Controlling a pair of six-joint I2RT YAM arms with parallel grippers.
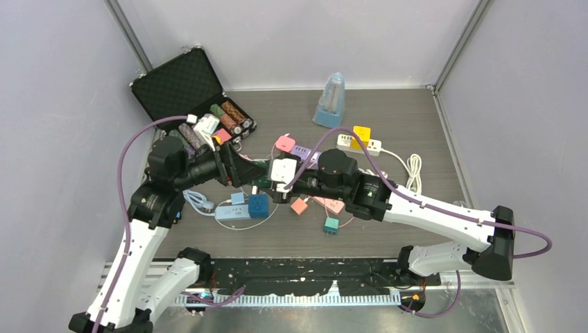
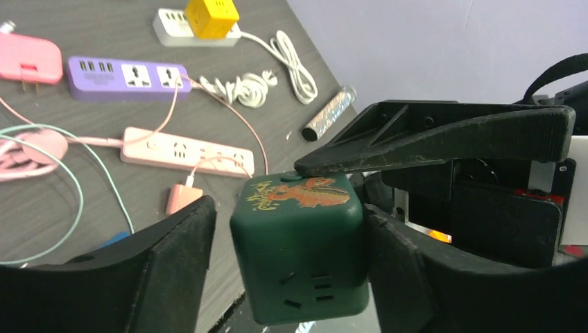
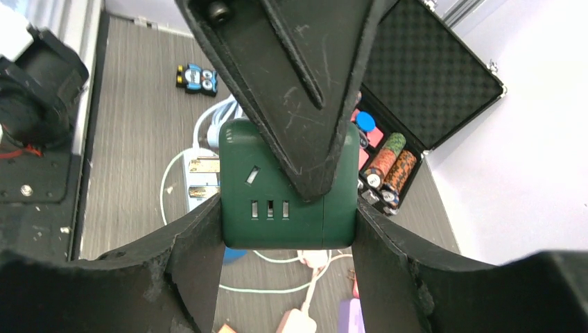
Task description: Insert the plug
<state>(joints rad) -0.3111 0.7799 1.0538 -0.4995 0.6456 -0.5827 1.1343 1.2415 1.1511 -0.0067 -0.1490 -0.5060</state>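
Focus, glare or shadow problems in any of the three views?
Left wrist: dark green plastic cube socket sharp, the near black fingers soft-edged. Right wrist: the other arm's black finger covers part of the cube; wall at right bright. Top external: even diffuse light, soft shadows, no glare; cube nearly hidden.

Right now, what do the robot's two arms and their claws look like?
The left arm and right arm have white shells with chunky black joints. A purple cable loops along each one. The left gripper and right gripper are matte black, each with two broad, wedge-shaped fingers, a bit scuffed.
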